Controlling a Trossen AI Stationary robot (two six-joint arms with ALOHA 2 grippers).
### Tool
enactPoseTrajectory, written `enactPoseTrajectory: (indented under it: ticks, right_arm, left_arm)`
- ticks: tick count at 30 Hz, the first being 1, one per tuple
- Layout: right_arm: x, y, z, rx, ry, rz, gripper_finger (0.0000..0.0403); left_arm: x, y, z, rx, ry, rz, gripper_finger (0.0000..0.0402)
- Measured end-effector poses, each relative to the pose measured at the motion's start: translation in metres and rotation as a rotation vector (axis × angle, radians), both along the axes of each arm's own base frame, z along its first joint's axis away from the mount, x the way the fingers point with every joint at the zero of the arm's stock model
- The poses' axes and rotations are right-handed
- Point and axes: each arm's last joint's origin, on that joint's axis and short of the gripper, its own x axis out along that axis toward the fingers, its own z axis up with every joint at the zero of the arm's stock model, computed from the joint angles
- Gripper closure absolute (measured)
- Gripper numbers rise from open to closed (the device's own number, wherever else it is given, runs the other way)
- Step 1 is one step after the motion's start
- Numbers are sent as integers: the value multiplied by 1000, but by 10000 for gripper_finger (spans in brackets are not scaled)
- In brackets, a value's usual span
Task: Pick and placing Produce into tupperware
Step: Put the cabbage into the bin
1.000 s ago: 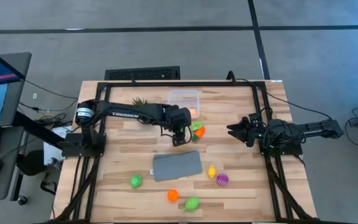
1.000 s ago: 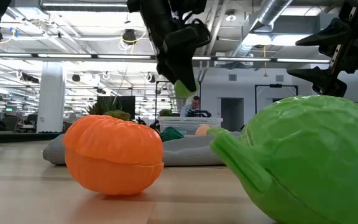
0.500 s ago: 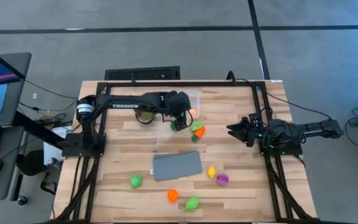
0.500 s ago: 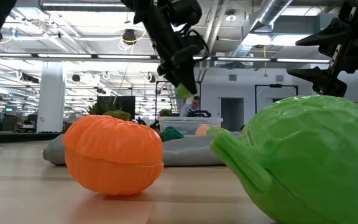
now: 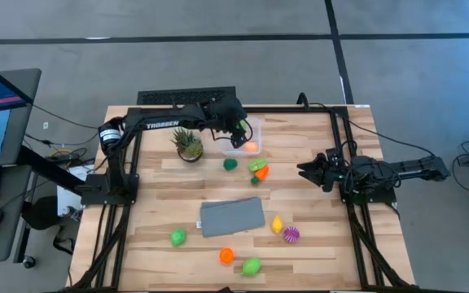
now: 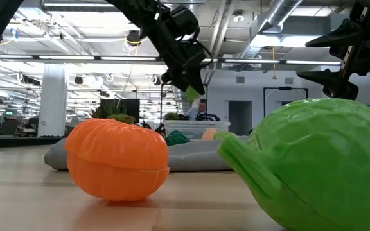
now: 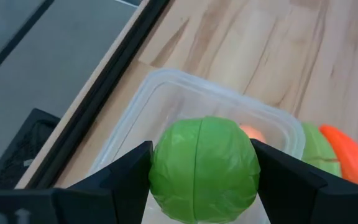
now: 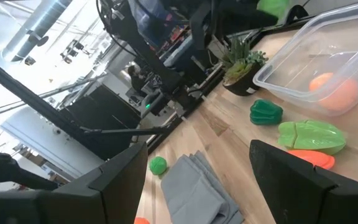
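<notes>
The left gripper [image 7: 202,180] is clamped on a round green toy vegetable [image 7: 204,168], perhaps a cabbage, held above the clear tupperware tub [image 5: 243,130] at the table's far edge. An orange piece [image 5: 252,147] lies inside the tub. The left arm reaches across past the potted plant [image 5: 187,144]. The right gripper [image 5: 306,170] waits at the right side, fingers apart, holding nothing.
</notes>
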Motion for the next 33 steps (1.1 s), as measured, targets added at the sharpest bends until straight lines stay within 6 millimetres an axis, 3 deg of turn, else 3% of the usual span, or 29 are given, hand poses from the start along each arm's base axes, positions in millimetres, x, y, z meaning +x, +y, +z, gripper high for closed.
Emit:
enactPoseTrajectory:
  ticks: [12,28,33]
  right_arm:
    - [0,0,0,-9,1,-11,97]
    - [0,0,-1,-1,8,-20,97]
    - [0,0,-1,-3,14,-22,97]
  left_arm:
    - [-7,20,2,-53,-55,49,164]
    - [4,30,-47,-173,35,119,164]
    - [7,32,-51,-172,23,127,164]
